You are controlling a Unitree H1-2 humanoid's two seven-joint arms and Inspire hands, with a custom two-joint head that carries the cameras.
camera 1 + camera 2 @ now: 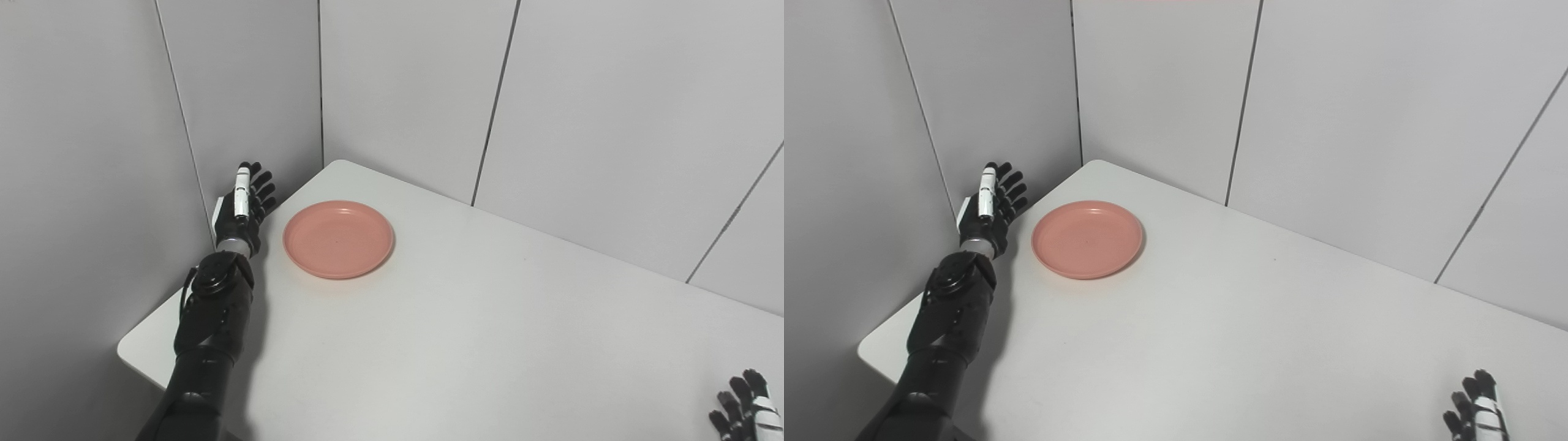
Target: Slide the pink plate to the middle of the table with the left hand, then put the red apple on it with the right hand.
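Pink plate point(338, 239): round, shallow, raised rim, plain and bare, no writing or label to read, flat on the white surface point(465, 331) near its far left corner. Left robot hand point(244, 211) just beside the plate's left edge, apart from it, fingers straight and spread, holding nothing. Right robot hand point(1479, 410) well apart at the near right edge, only fingertips in view, spread and empty as far as can be seen.
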